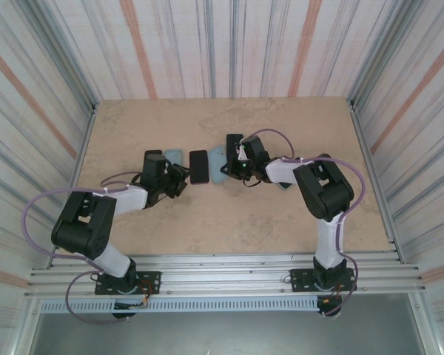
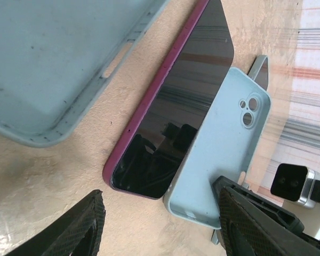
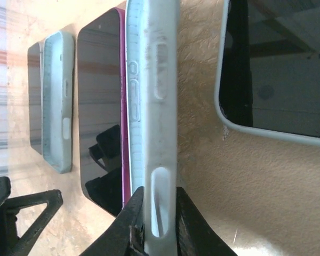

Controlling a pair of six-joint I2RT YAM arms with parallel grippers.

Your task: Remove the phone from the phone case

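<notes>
The phone, magenta-edged with a dark screen, lies flat on the table between the two arms; it also appears in the left wrist view and the right wrist view. The light blue phone case stands tilted on its long edge against the phone's right side, its camera holes facing the left wrist camera. My right gripper is shut on the case's edge. My left gripper hangs open over bare table at the phone's near end, holding nothing.
A second, empty light blue case lies left of the phone. A dark phone in a pale case lies behind the right gripper. Striped walls enclose the table on three sides.
</notes>
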